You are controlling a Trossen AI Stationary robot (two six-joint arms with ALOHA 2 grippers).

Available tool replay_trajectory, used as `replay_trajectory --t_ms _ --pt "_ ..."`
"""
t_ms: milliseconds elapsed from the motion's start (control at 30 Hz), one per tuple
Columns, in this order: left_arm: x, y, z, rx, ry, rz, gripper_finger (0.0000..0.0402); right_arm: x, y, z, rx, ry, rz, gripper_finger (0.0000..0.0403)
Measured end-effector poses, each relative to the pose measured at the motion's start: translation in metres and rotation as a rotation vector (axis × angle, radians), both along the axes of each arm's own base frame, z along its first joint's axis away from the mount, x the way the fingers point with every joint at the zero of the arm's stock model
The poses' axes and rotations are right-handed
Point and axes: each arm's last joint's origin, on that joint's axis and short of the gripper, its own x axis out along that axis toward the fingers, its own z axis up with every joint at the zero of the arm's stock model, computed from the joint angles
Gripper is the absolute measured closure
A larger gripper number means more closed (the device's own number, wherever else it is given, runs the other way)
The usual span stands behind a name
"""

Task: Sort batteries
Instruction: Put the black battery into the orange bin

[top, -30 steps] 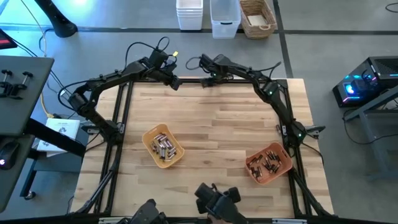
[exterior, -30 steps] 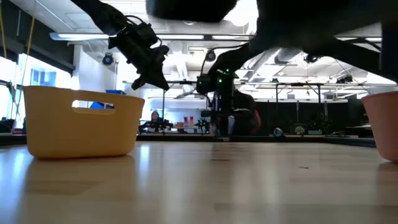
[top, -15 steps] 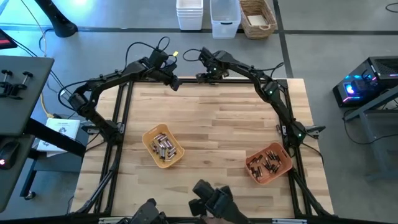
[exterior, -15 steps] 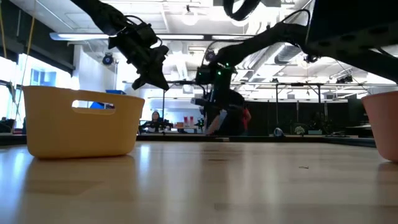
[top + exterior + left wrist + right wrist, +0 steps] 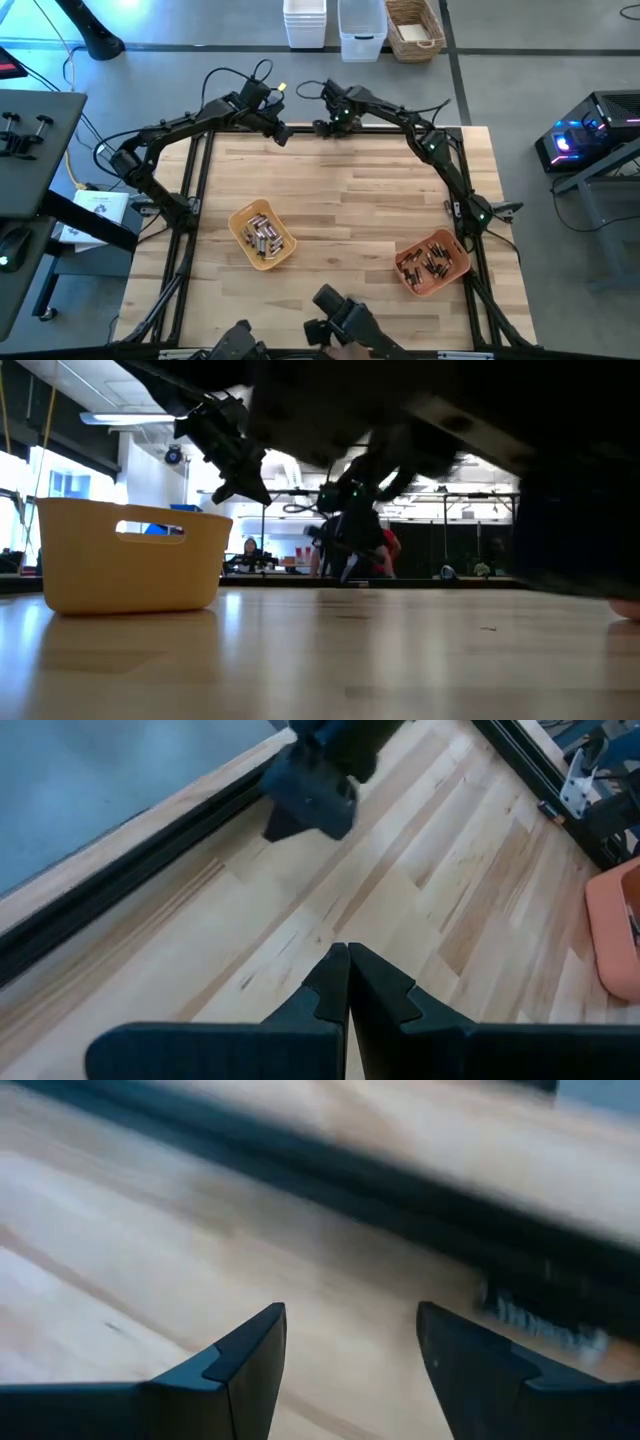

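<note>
Silvery batteries point(image 5: 263, 237) lie in the yellow tray point(image 5: 243, 222) at the table's left middle. Dark batteries point(image 5: 430, 262) fill the orange tray point(image 5: 455, 272) near the right front. Both grippers hover at the table's far edge, away from the trays. My left gripper point(image 5: 281, 133) is shut on nothing; its closed fingers point(image 5: 330, 982) show above bare wood. My right gripper point(image 5: 325, 127) hangs just to the right of it, open, with only tabletop between its fingers point(image 5: 250, 1342). In the low view the yellow tray point(image 5: 130, 555) stands at the left.
Bare wood lies between the trays and the far edge. A black rail point(image 5: 420, 1200) runs along the far edge under the grippers. A dark shape point(image 5: 340, 318) sits at the near edge and blocks much of the low view. White bins and a basket point(image 5: 415, 28) stand beyond the table.
My right gripper has turned and tipped on its wrist at the far edge, staying open. The dark shape at the near edge has shifted and now hides more of the low view, the orange tray included.
</note>
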Motion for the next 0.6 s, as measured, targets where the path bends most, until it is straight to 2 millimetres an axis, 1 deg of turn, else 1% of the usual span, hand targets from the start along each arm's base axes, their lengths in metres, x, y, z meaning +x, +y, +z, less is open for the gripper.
replay_trajectory --t_ms 67,100,267,333,433,533,600 --pt "-0.001 -0.001 -0.001 -0.011 0.006 0.003 0.0402 -0.001 0.004 -0.003 0.033 0.022 0.021 0.0184" --pt "-0.001 -0.001 -0.001 -0.014 0.009 0.003 0.0401 0.000 0.003 -0.003 0.022 0.021 0.027 0.0184" --pt "0.000 0.000 -0.001 0.003 0.007 -0.007 0.0401 -0.001 -0.002 0.006 -0.111 0.107 -0.029 0.0184" --pt "0.000 0.000 -0.001 0.001 0.009 -0.007 0.0401 -0.007 -0.008 0.009 -0.100 0.109 -0.062 0.0184" --pt "0.000 0.000 -0.001 0.001 0.009 -0.008 0.0402 -0.014 -0.010 0.012 -0.101 0.147 -0.078 0.0184" --pt "0.000 -0.001 -0.001 0.003 0.008 -0.010 0.0401 -0.027 -0.011 0.014 -0.091 0.242 -0.030 0.0184" --pt "0.001 0.000 0.000 0.008 0.004 -0.010 0.0401 -0.035 -0.009 0.014 -0.100 0.340 0.000 0.0184"
